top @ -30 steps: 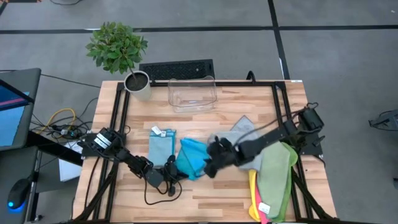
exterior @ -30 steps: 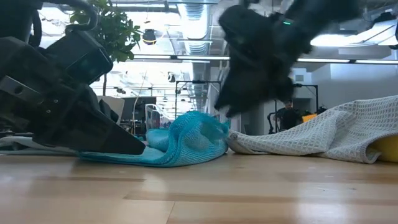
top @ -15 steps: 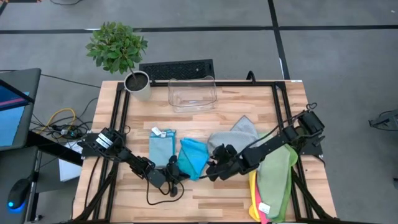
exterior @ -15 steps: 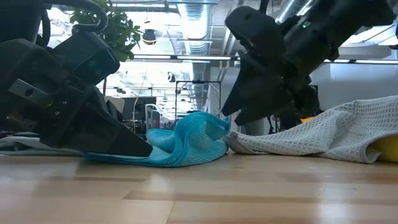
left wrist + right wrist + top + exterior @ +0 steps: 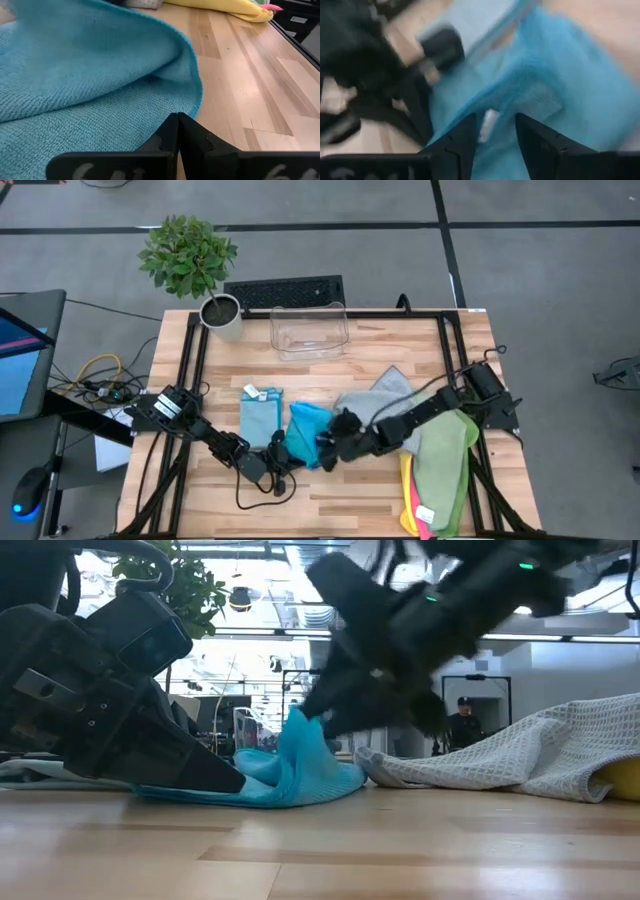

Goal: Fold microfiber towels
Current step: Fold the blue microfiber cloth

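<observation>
Compared with the earlier frames, the right tool (image 5: 325,448) has moved leftward onto the bright teal microfiber towel (image 5: 308,432), fingers parted astride a raised fold, now pulled into a peak (image 5: 300,745); the left tool (image 5: 272,458), closed, stays at that towel's near-left edge on the wooden table (image 5: 340,490); towels visible: one teal, one light blue (image 5: 259,416), one grey (image 5: 375,402), one pale green (image 5: 445,460), one yellow (image 5: 407,490), one pink (image 5: 419,523).

Robotics lab: framed wooden workbench (image 5: 330,375), exposed ceiling ducts (image 5: 300,560).
</observation>
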